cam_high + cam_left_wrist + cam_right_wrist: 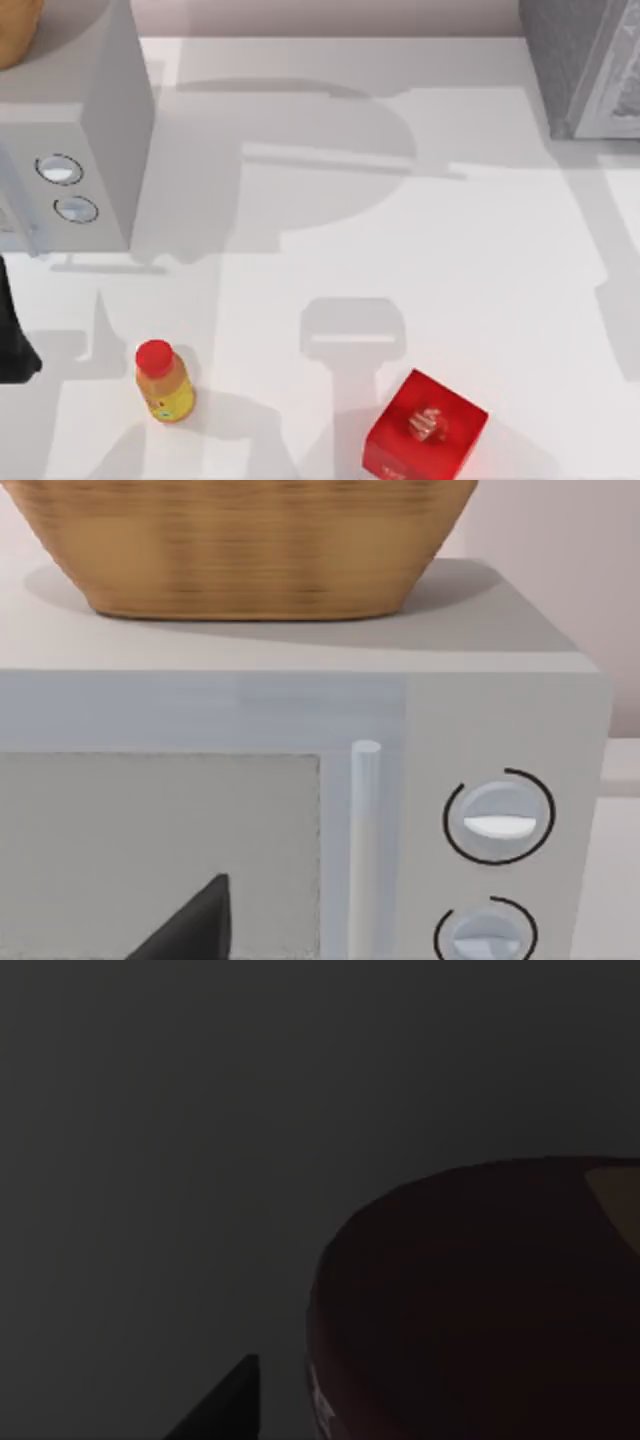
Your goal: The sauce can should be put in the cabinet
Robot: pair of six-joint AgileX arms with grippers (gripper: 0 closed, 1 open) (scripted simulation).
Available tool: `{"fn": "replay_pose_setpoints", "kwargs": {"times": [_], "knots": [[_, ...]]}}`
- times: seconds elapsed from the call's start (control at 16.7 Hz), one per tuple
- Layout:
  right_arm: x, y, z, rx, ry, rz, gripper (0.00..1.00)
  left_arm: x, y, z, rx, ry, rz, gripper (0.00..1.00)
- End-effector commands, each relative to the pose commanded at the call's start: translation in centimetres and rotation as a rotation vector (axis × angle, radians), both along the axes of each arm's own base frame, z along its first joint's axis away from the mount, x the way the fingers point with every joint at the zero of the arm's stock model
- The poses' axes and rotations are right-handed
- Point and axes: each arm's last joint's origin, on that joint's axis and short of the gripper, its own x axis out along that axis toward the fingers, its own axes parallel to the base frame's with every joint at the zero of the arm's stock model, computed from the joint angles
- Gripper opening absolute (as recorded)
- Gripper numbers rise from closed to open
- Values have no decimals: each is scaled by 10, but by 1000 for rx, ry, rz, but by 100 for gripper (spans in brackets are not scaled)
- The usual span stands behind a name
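The cabinet (585,62) is a dark-grey speckled box with a pale framed front, standing at the table's far right corner. The sauce can is in the right wrist view. The right wrist view is dark. My left arm (12,340) is parked at the left edge of the table, and a dark tip of my left gripper (195,928) points at the front of the light-grey box with two dials (495,820).
The light-grey dial box (75,150) fills the far left, with a woven basket (15,30) on top. A small yellow bottle with a red cap (165,383) lies near the front left. A red cube-shaped box (425,432) sits at the front centre-right.
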Motion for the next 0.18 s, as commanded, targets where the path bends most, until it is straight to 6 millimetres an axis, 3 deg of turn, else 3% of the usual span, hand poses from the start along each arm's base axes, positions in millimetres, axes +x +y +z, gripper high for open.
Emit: {"fn": "replay_pose_setpoints", "kwargs": {"times": [0.18], "knots": [[0,0,0,0,0,0,100,0,0,0,0,0,0,100]]}}
